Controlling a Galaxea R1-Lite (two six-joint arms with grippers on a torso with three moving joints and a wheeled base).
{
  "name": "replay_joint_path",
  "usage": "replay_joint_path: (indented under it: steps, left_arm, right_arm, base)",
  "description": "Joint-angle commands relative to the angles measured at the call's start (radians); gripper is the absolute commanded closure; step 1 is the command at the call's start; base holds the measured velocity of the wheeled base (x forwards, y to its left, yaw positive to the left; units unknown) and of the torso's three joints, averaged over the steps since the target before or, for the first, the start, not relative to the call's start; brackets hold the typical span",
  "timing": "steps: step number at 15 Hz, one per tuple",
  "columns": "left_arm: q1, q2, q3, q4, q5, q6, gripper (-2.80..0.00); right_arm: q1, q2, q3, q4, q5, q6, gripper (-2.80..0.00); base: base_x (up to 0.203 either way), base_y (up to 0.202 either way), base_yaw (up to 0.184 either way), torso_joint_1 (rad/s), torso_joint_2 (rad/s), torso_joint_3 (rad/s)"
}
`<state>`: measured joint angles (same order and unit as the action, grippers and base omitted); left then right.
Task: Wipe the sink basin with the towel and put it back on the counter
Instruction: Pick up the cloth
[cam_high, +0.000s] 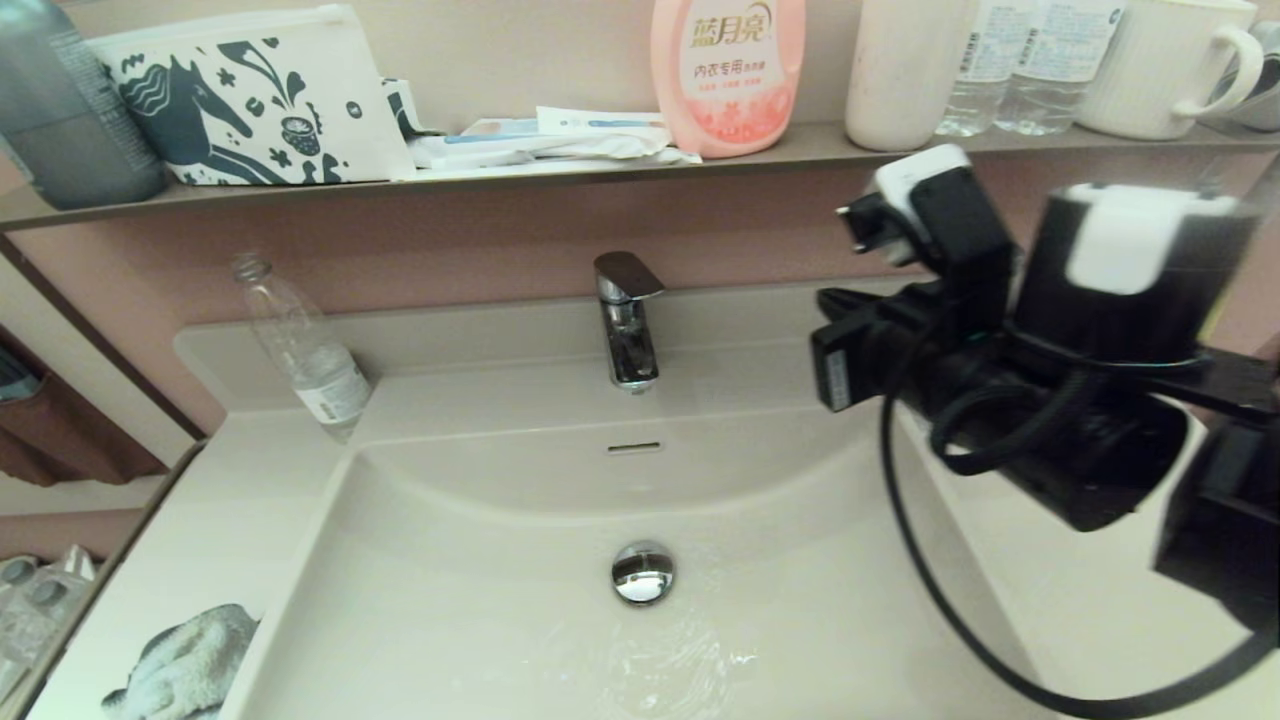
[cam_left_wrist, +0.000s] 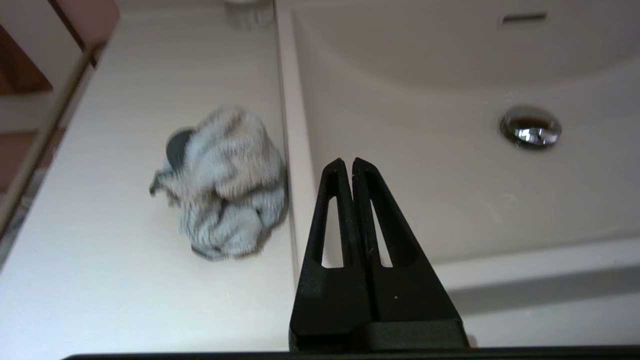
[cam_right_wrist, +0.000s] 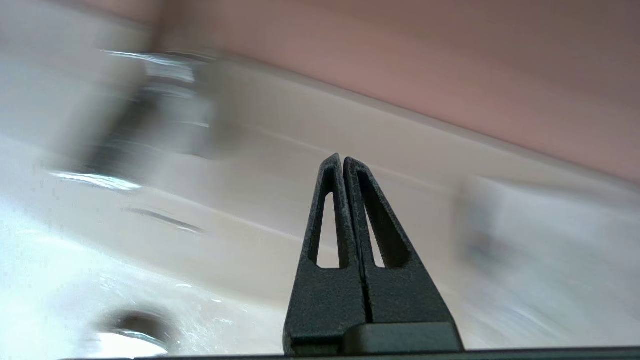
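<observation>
A pink-walled bathroom vanity fills the head view: a glossy cream-white counter wraps around the sink basin, with a chrome faucet at the back, a narrow overflow slot below it and a round chrome drain plug on the basin floor, where a wet sheen spreads nearby. An empty clear plastic bottle stands on the counter left of the faucet. Above, a grey-brown shelf carries a white pouch printed with a dark horse, a pink detergent bottle and a white mug.

The towel lies bunched on the counter at the basin's left edge; the head view catches only part of it at the lower corner. The left wrist view shows it whole, a fluffy grey-white heap just beside the basin rim, not held by anything. That same view shows the left gripper, unseen from the head camera, hovering over the basin's left side near the rim, its fingers pressed together and empty.

The right arm looms over the counter's right side in the head view, its fingertips visible there. The right wrist view reveals the right gripper with fingers closed on nothing, pointed toward the back of the sink with the faucet blurred to one side.
</observation>
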<state>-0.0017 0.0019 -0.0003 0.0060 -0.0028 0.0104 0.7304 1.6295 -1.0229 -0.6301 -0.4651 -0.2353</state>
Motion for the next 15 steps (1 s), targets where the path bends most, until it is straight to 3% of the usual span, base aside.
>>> replay_joint_path:
  steps: [1,4,6,10,13,15]
  left_arm:
    - [0.0,0.0,0.0,-0.001,0.0,0.0,0.0]
    - [0.0,0.0,0.0,-0.003,0.0,0.0,0.0]
    - [0.0,0.0,0.0,-0.002,0.0,0.0,0.0]
    - [0.0,0.0,0.0,-0.001,0.0,0.0,0.0]
    - [0.0,0.0,0.0,-0.002,0.0,0.0,0.0]
    - [0.0,0.0,0.0,-0.002,0.0,0.0,0.0]
  right_arm:
    - [-0.107,-0.227,0.111,0.003,-0.01,-0.005,0.0]
    - [-0.472,-0.489,0.223,0.074,0.045,-0.013,0.0]
    - [-0.633,-0.717,0.292,0.162,0.118,-0.003,0.0]
    - [-0.734,-1.116,0.384,0.49,0.21,0.059,0.0]
    - [-0.752,-1.306,0.423,0.726,0.243,0.1,0.0]
    - [-0.737,-1.402,0.498,0.791,0.249,0.109,0.0]
  base:
    - [0.0,0.0,0.0,0.0,0.0,0.0]
    - [0.0,0.0,0.0,0.0,0.0,0.0]
    - [0.0,0.0,0.0,0.0,0.0,0.0]
    - [0.0,0.0,0.0,0.0,0.0,0.0]
    - [0.0,0.0,0.0,0.0,0.0,0.0]
    - [0.0,0.0,0.0,0.0,0.0,0.0]
